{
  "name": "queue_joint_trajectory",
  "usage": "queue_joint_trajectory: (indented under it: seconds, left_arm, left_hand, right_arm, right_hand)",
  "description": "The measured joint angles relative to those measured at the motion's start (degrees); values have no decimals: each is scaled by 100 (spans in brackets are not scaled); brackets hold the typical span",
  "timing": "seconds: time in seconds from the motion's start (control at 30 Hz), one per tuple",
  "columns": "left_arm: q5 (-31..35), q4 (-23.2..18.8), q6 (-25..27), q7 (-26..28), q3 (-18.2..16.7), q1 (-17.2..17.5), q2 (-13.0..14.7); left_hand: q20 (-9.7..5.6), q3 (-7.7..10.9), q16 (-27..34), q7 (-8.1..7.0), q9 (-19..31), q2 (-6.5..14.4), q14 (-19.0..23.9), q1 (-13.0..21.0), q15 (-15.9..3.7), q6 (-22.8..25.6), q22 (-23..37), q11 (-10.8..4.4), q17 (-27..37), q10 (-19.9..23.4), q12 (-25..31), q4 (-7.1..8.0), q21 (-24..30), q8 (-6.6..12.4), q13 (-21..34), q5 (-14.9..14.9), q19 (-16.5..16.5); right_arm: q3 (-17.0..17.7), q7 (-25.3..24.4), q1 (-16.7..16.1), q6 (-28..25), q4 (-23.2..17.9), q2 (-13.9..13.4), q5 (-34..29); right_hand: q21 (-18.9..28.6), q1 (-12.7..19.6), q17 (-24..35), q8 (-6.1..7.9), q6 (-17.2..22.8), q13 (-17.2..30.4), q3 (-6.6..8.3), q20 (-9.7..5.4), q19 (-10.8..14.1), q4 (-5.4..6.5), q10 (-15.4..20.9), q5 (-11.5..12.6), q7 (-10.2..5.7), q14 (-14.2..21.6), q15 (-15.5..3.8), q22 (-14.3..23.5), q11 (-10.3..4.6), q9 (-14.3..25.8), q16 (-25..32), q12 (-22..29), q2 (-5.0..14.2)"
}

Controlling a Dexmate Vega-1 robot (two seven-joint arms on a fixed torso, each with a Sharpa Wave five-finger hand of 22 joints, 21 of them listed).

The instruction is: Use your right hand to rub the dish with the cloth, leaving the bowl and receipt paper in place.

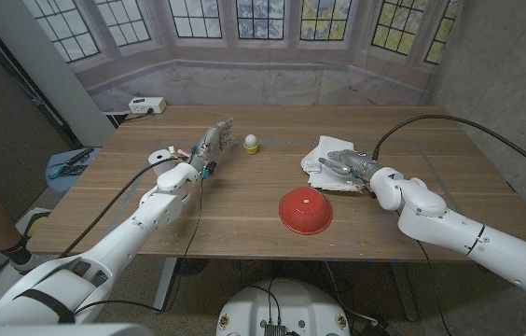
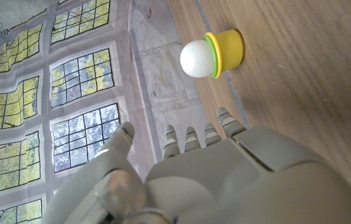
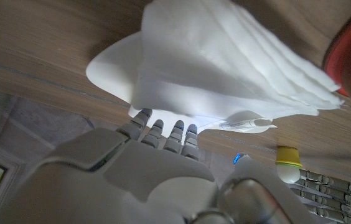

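Table (image 1: 244,201): wooden, bearing all items below.

Dish (image 1: 324,177): white, shallow, on the table at about 2 o'clock from centre, largely covered; its rim (image 3: 110,68) shows past the cloth in the right wrist view.

Cloth (image 1: 330,149): white, folded in layers, lying on the dish (image 3: 225,56). To rub well, judged: press the fingers down on the cloth and sweep in short strokes within the rim, so that the dish does not slide toward the bowl.

Right hand (image 1: 347,162): lies over the cloth and dish, its fingertips (image 3: 163,127) touching the cloth's near edge. Whether the fingers clamp the fabric or merely rest on it cannot be told.

Bowl (image 1: 305,211): red, upturned, at 7 o'clock from the dish and near it; to be left alone.

Left hand (image 1: 211,142): at 10 o'clock on the table, well apart from the dish, fingers extended and holding nothing.

Yellow egg cup (image 2: 224,51): holding a white ball (image 2: 198,58), just beyond the left hand's fingertips.

Receipt paper: not made out with certainty.
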Motion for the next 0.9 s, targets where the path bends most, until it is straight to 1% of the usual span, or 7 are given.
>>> queue_joint_trajectory:
  seconds: [0.27,0.33,0.9]
  left_arm:
    - [2,-18,4,13,0,13,-1]
    - [3,-27,10,19,0,22,-1]
    - [3,-130,22,82,-8,93,19]
  left_hand:
    - [0,0,0,0,0,0,0,0,0,0,0,0,0,0,0,0,0,0,0,0,0]
    - [0,0,0,0,0,0,0,0,0,0,0,0,0,0,0,0,0,0,0,0,0]
    - [0,0,0,0,0,-1,0,-1,0,0,0,0,0,1,0,1,0,0,0,0,0]
  right_arm:
    - [-29,-51,4,36,129,54,78]
    - [-42,-63,13,49,165,71,101]
    - [-92,-255,38,184,393,172,304]
  right_hand:
    - [0,-22,0,0,-21,0,0,-22,22,0,0,0,-20,3,3,0,0,0,0,0,-22]
    - [0,-22,0,0,-21,0,25,-22,22,-24,0,0,-20,3,3,0,0,1,0,0,-22]
    - [21,-22,-27,0,-21,-1,24,-24,23,-24,0,42,-20,23,-18,1,-1,1,0,-1,-22]
